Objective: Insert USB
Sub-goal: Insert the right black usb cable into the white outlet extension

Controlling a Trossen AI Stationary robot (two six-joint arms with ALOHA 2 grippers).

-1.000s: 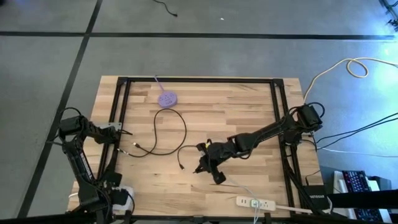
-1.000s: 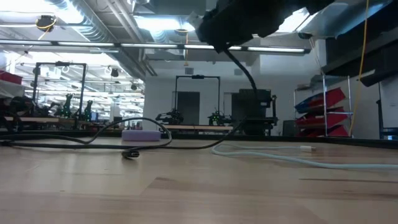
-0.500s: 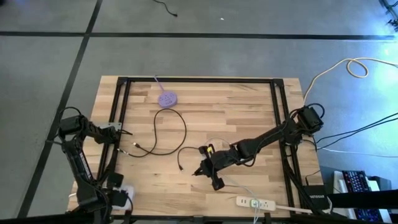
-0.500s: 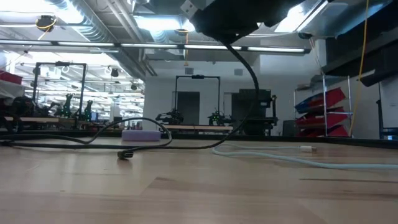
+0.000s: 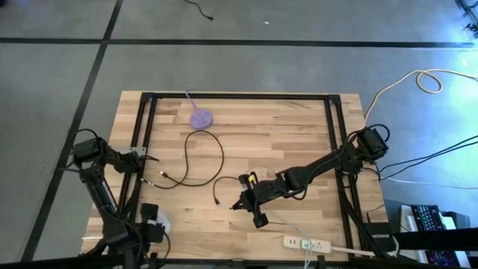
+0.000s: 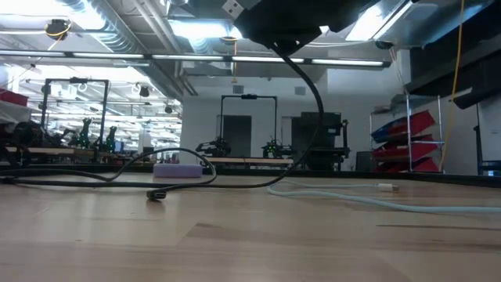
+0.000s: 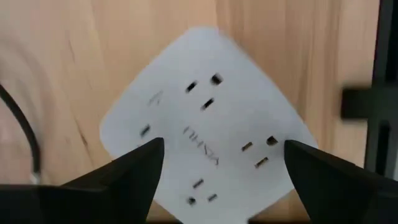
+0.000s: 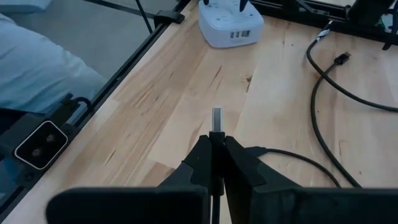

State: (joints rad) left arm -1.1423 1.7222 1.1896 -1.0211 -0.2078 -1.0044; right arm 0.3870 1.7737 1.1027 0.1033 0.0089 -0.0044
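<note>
A grey floor crossed by dark tape lines surrounded the wooden counter (image 5: 246, 142), which carried a black frame along its edges, and the level view showed a workshop with shelving and ceiling lights beyond it. The right arm reached in from the counter's right edge toward its front middle; the left arm was folded at the counter's front left corner. A white power strip (image 5: 307, 243) lay at the counter's front edge, right of the middle. A white square charging hub (image 7: 205, 118) sat at the counter's front left corner, directly under the left end effector (image 5: 151, 221), whose fingers (image 7: 124, 174) stood spread on either side of it without touching it. A black cable (image 5: 196, 161) looped across the counter's left middle, and a small purple disc (image 5: 200, 118) lay near the counter's back edge. The right end effector (image 8: 215, 146) hung above the counter's front middle, its fingers pressed together on the USB plug (image 8: 216, 118), whose metal tip stuck out toward the hub, well apart from it, with its cable trailing down to the counter
</note>
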